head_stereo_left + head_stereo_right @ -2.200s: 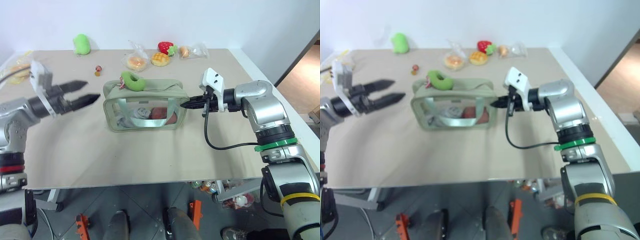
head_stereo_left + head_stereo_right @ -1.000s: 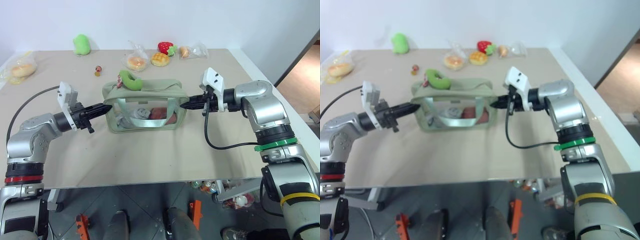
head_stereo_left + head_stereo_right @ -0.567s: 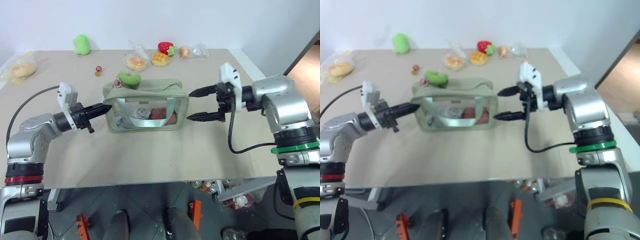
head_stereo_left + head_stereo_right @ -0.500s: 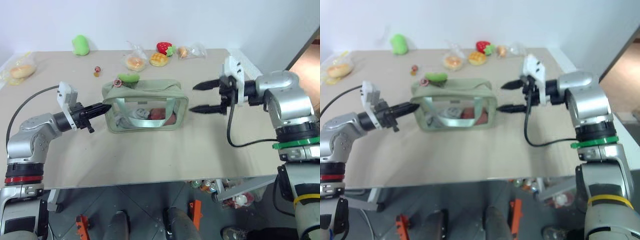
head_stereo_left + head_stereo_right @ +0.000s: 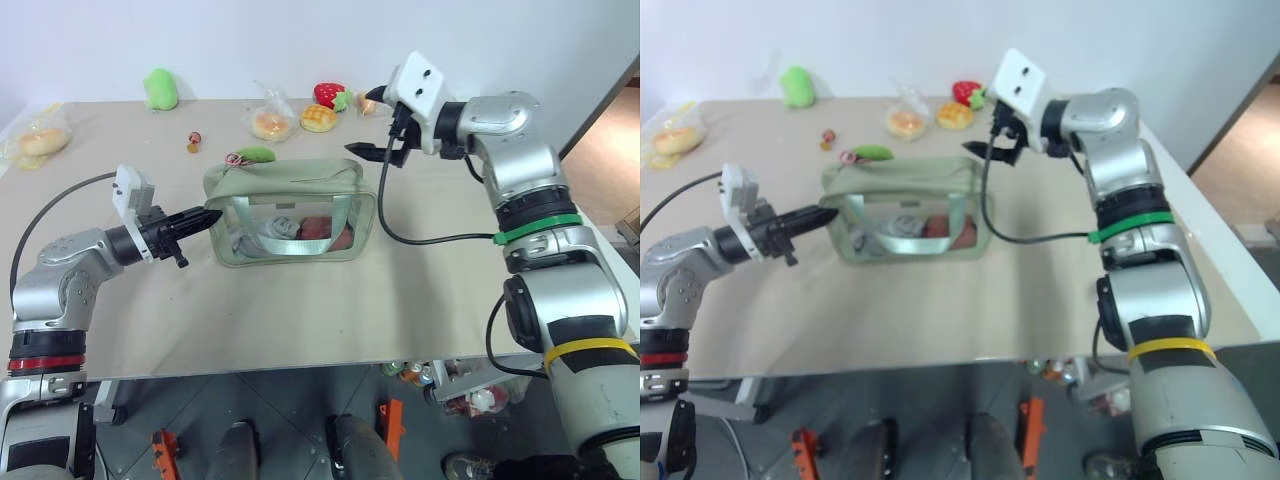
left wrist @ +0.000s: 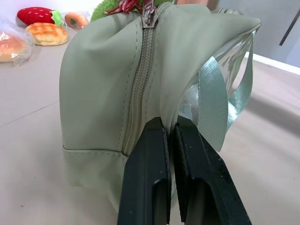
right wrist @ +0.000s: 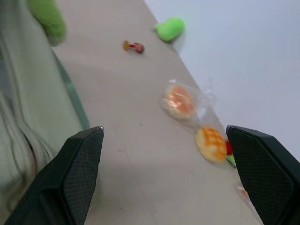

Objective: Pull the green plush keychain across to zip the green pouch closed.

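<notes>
**A:** What did we judge could go wrong at that point?

**B:** Mostly the reach for the green plush keychain (image 5: 255, 155). It lay flat at the pouch's far left top corner, the corner toward the surface's back edge, low against the fabric. Our right tool (image 5: 379, 126) hovered above the opposite end of the green pouch (image 5: 290, 210), near the back of the surface (image 5: 300, 300), so it had the whole length of the pouch to cross. Coming in too shallow, we reckoned it might shove the plush over the end of the pouch instead of catching it, or pinch the pouch cloth along with it.

**A:** And the pouch itself?

**B:** It was soft and sagging. If the pull ran harder than our hold at the other end, the pouch could slide or buckle and the zipper would bind rather than run.

**A:** How did the tools stand?

**B:** The right one had its fingers (image 7: 77, 178) spread wide with nothing between them; through the gap we saw only bare surface and the bagged bread beyond. It touched nothing.

**A:** The left?

**B:** Our left tool (image 6: 169, 136) had its fingers pressed together on the fabric at the pouch's left end, just beside the zipper seam. It looked a thin pinch of cloth, so we thought it might slip once the pull began.
</notes>
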